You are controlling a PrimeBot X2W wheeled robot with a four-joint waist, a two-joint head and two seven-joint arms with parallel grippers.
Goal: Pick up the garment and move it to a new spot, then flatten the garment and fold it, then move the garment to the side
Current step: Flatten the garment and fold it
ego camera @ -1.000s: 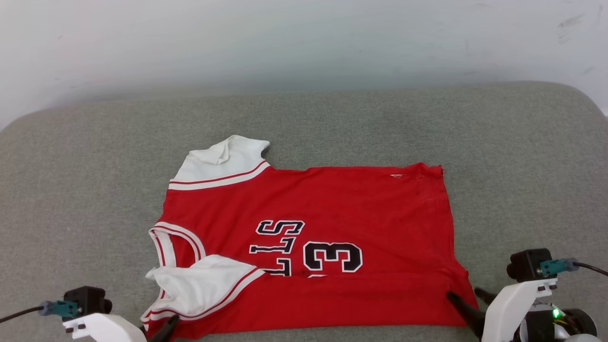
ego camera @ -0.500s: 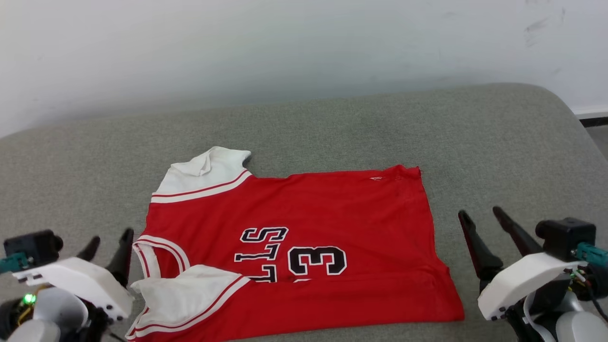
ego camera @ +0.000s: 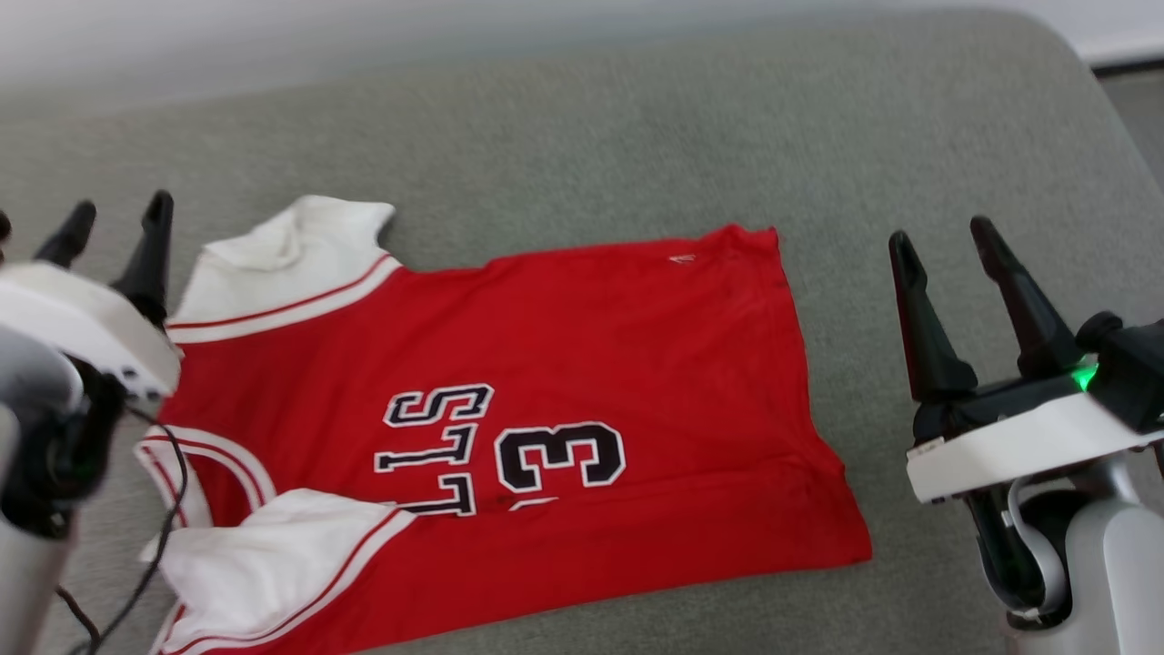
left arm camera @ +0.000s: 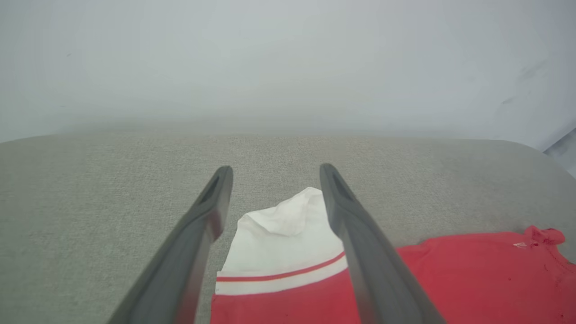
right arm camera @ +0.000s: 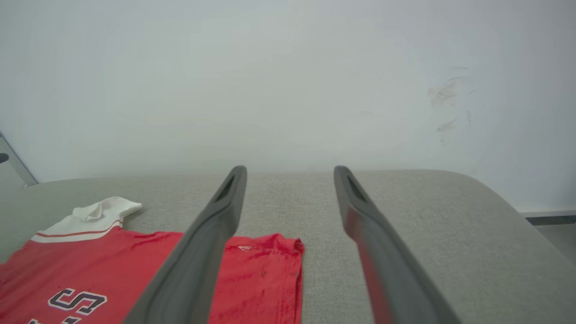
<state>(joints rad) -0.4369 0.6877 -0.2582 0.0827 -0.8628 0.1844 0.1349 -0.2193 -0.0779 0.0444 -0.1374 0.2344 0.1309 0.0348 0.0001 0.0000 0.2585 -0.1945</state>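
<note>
Inspecting the garment [ego camera: 546, 400], we find it lying spread on the grey fabric-covered surface [ego camera: 591, 109], printed side up, with the neck opening toward the robot's left and the hem toward its right. One white sleeve [ego camera: 291, 259] points to the far side, slightly crumpled at its end. The second white sleeve [ego camera: 273, 546] lies folded over the red body at the near left corner. The striped neck trim [ego camera: 205, 455] curves between them. A black digit 3 [ego camera: 559, 455] with a white outline is fully readable, and the lettering beside it is partly covered by a fold running along the near edge. The red cloth shows shallow creases toward the hem.

We record the left pincer [ego camera: 120, 211] at the left edge of the head view, just beside the far sleeve, its two dark fingers spread apart and empty. In the left wrist view that sleeve appears in the gap between the fingers, lying below them on the surface. A thin dark cable [ego camera: 159, 537] hangs from the left arm over the neck area.

We record the right pincer [ego camera: 941, 235] standing clear of the hem on the right, fingers likewise spread wide and empty, over bare surface. A pale wall [right arm camera: 270, 90] rises behind.
</note>
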